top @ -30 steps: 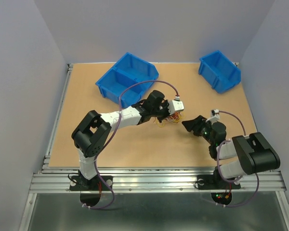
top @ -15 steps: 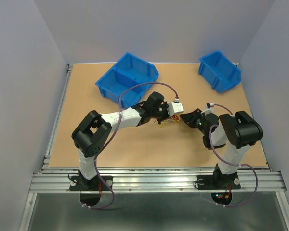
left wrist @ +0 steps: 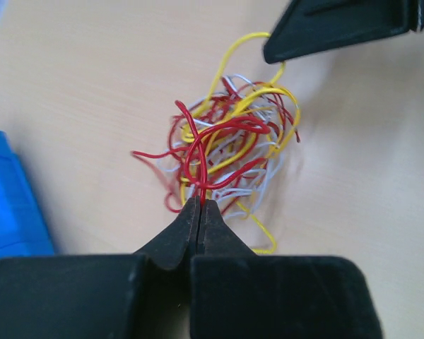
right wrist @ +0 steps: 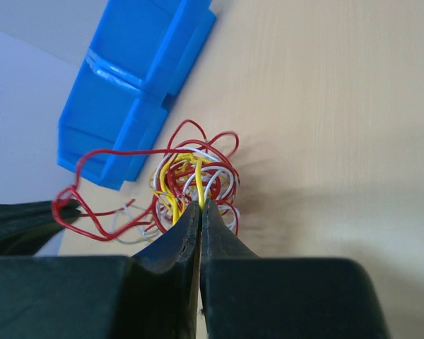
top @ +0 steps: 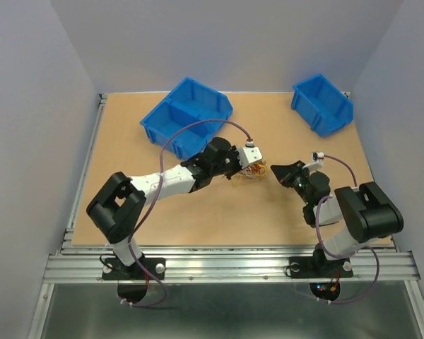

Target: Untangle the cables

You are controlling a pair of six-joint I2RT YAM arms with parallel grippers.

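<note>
While the tangled bunch of thin red, yellow and white cables (top: 250,174) hangs mid-frame over the tan wooden desk (top: 219,212), left fingers (left wrist: 177,236) clench a red loop (left wrist: 191,145), right fingers (right wrist: 219,240) a yellow strand (right wrist: 198,176). Step: opposing grips set. Next likely: pull apart slowly.

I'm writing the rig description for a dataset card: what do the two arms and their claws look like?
The left arm and right arm have white links between bulky black joints. A thin purple cord loops along each to the wrist. The left claw and right claw are matte black, with two wedge-shaped fingers tapering to a point.
</note>
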